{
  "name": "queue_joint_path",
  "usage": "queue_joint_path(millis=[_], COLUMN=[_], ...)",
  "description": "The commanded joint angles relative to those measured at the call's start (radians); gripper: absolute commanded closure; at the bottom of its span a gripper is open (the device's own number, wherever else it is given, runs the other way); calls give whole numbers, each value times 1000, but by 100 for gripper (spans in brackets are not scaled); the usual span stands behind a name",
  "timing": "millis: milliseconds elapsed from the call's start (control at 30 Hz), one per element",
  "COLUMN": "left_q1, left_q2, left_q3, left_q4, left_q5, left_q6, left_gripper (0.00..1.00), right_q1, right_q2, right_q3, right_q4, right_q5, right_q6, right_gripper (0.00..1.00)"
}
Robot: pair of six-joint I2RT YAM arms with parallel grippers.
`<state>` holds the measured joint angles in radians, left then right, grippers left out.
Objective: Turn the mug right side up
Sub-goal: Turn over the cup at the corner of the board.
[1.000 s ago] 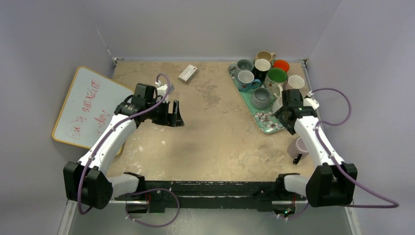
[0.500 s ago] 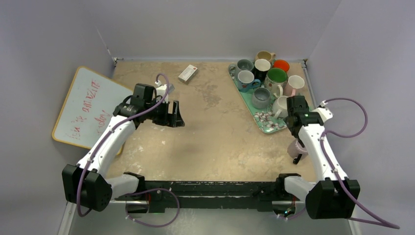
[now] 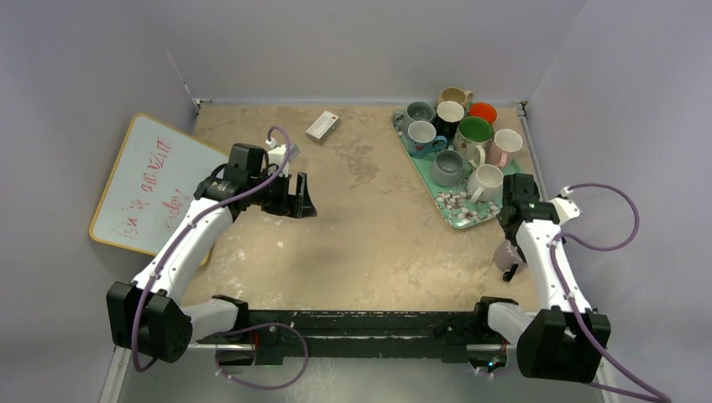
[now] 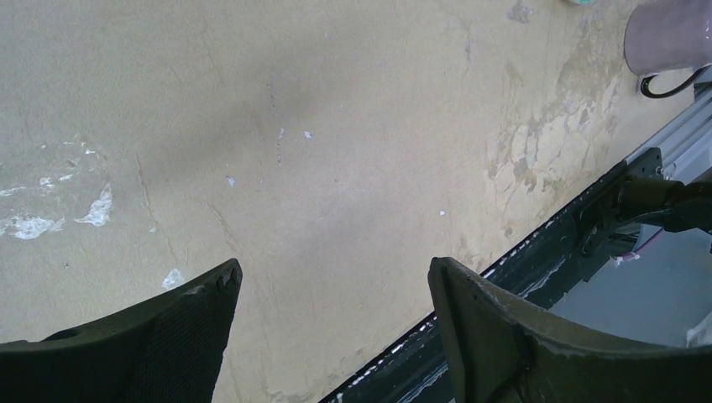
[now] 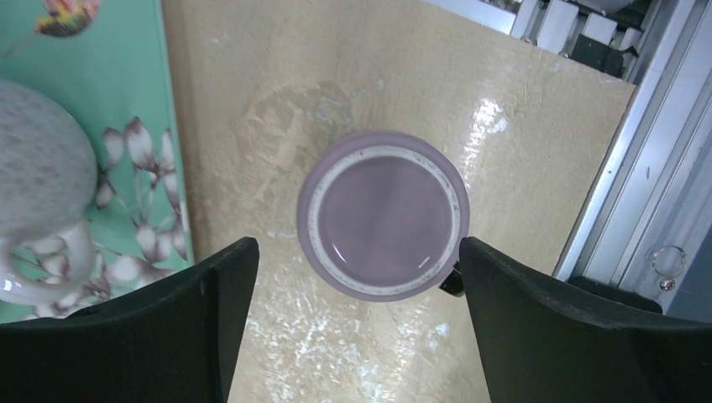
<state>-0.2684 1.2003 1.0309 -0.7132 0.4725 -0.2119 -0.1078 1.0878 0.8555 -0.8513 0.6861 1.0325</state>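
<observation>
Right pincer (image 5: pixel 357 248) hangs spread above the upturned lilac ceramic mug (image 5: pixel 384 214), handle at four o'clock; pre-grasp, I judge: next, descend and clamp.

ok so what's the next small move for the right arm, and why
Probably lower the right end effector straight down: its jaws stand open above the purple mug, which sits base-up on the table, framed between them.

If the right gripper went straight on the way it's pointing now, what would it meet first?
Most likely the upturned base of the purple mug, which stands upside down on the table directly below the right gripper, centred between its open jaws. The gap to it is hard to judge.
</observation>
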Motion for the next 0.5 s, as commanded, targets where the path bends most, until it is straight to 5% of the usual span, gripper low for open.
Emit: queue_joint_path(millis=[0, 467], left_q1=[6, 6], left_q2=[-17, -49], left_q3=[-3, -9], left_q4=[17, 31], left_q5=[-12, 26], left_q6=[32, 29], left_gripper=[19, 19], right_q1=[-6, -5], right_q2=[-69, -77], right_q3=[-76, -144], right_q4=[-13, 25], right_q5=[-45, -120], right_q6=[-20, -28], right_gripper=[11, 16])
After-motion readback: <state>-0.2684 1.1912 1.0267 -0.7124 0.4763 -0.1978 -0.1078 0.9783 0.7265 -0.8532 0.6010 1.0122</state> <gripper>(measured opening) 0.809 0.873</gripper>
